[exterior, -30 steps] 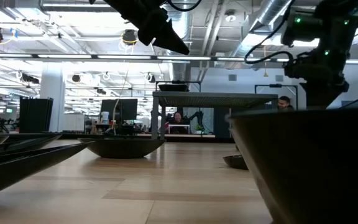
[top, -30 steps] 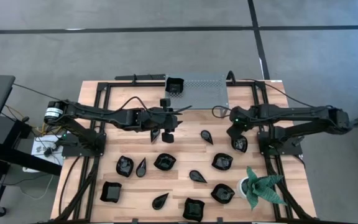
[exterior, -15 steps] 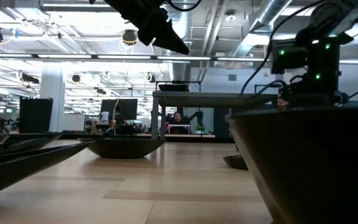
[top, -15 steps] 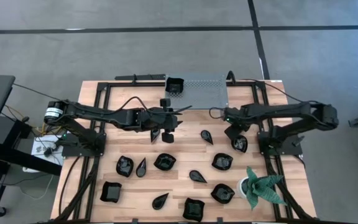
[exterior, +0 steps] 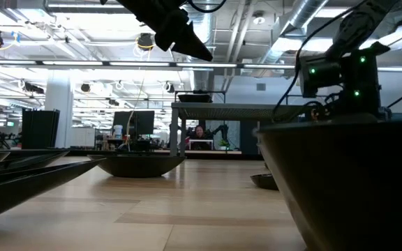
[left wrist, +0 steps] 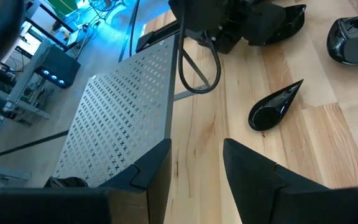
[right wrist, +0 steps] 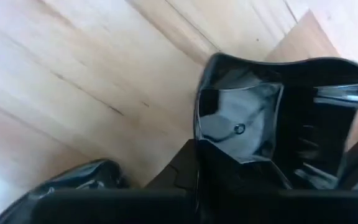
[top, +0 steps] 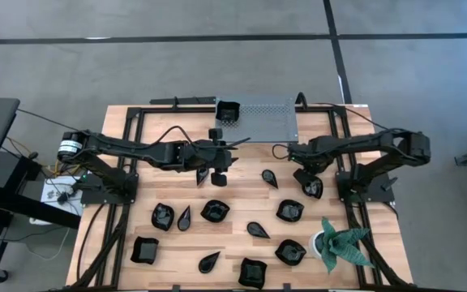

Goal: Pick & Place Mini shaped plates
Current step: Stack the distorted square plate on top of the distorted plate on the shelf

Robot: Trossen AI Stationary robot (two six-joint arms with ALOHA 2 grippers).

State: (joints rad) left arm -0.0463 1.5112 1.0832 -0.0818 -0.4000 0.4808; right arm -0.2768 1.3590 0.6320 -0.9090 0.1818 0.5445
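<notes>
High view: right gripper gripping a mini plate at the bench's three-o'clock side.
Its fingers are clamping together on the rim of that glossy black dish, which is filling the right wrist view. The left gripper is hovering near centre with fingers apart and empty, a teardrop plate lying ahead of it. One square plate is sitting on the grey perforated shelf at twelve o'clock; the others are lying scattered toward six o'clock.

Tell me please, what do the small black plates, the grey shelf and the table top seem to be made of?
The mini shaped plates: glossy black, likely glazed ceramic or hard plastic, since they mirror the lights. The grey shelf: thin matte sheet metal, punched with small holes. The table top: light wood planks with visible grain and seams.
</notes>
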